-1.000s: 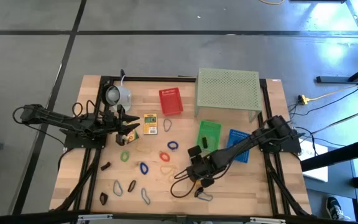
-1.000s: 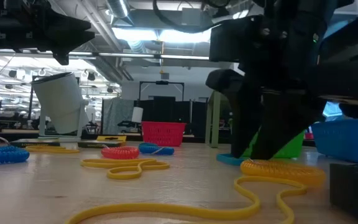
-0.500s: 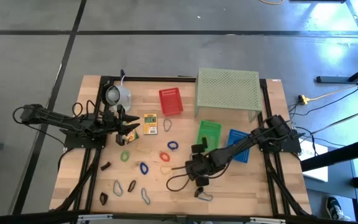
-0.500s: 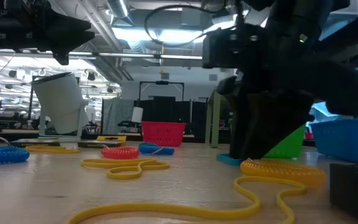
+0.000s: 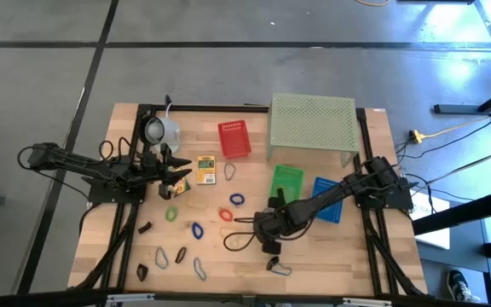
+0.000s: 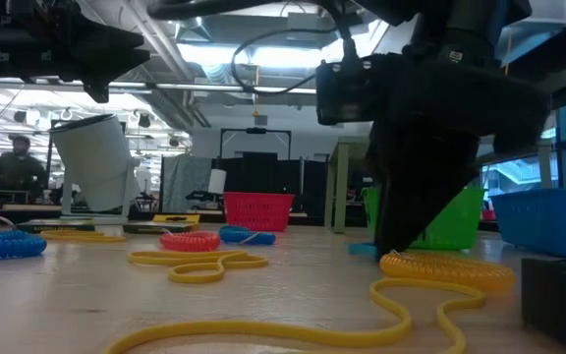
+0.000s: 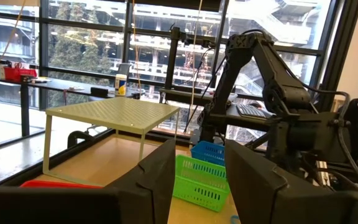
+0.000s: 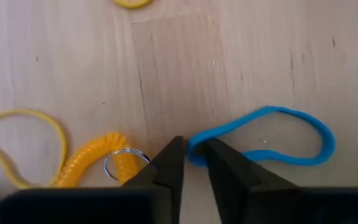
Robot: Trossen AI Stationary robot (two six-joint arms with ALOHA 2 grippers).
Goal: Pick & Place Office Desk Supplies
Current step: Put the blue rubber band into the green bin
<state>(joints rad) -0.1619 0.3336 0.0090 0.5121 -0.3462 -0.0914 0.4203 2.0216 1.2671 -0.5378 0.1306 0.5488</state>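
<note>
- Nearest the front edge of the table [image 5: 348,256], at about 6 o'clock from its middle, a long yellow cord [image 6: 263,329] lies slack. It leads to an orange coil [image 6: 445,267] with a small key ring [image 8: 124,165], and nothing is touching them.
- Just beyond, at 5 o'clock, the right gripper [image 8: 192,144] has turned a little where it hung a second ago. It now stands low over the wood, just beside the coil.
- Its fingers, wider a moment ago, have drawn in to a narrow gap. They are pinching one end of the blue loop [image 8: 278,111], and the rest of the loop lies flat on the table.
- This looks like the grasp just being made, so the loop is caught but not yet lifted. A thin band held only at its tip could slip free as it rises.
- Other loops and dark clips [image 5: 181,254] lie scattered at 7 to 8 o'clock, waiting to be picked.
- At 2 to 3 o'clock stand the green basket [image 5: 285,183] and the blue basket [image 5: 325,198], close to the right arm. Either seems a likely drop point, though which one I cannot tell.
- At 9 to 10 o'clock the left gripper [image 5: 173,175] has not moved. Its fingers are parted with nothing between them, just beside the yellow box [image 5: 206,169].
- Farthest off are the red basket [image 5: 234,139] at 12 o'clock and the green stand [image 5: 312,122] at 1 o'clock.
</note>
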